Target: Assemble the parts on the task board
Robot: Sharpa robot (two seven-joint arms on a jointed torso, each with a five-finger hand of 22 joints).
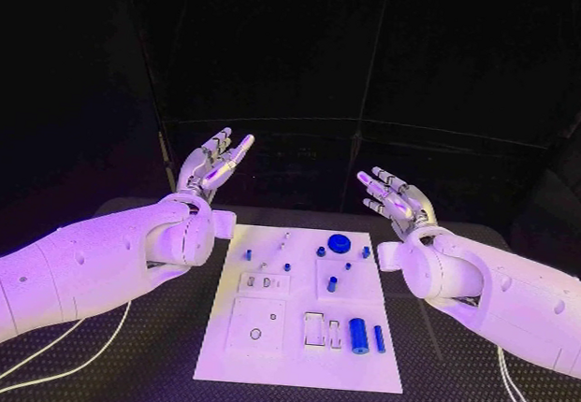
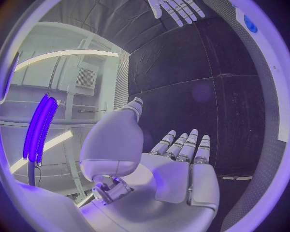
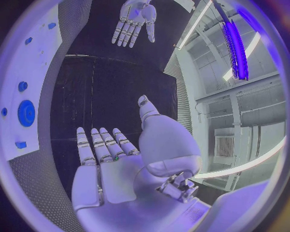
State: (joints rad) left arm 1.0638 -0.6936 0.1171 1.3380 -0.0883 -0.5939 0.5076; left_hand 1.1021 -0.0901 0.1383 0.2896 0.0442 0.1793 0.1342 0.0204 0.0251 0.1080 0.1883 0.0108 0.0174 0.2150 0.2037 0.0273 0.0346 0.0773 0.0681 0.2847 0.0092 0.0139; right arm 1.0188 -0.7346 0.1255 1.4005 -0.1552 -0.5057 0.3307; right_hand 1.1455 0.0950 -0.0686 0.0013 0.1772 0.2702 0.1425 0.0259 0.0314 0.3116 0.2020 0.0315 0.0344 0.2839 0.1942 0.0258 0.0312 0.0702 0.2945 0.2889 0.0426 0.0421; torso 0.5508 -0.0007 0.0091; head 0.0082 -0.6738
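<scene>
The left hand point(image 1: 213, 170) is raised at the upper left of the head view, fingers straight and apart, holding nothing; the right hand point(image 1: 396, 202) stands just right of centre, palm inward, fingers spread and likewise empty. Both hang above the far end of the task board point(image 1: 298, 366), touching nothing. The board lies in the lower middle of the frame on the black table point(image 1: 154, 378). On it a round blue disc point(image 1: 339, 243) sits near the far edge, with several tiny blue pieces around it too small to make out. Nearer the bottom, a thick blue cylinder point(image 1: 359, 335) lies beside a thinner blue rod point(image 1: 378, 338). The board's recesses are faint outlines, and their shapes are hard to read. White cables point(image 1: 76, 344) trail across the lower left.
</scene>
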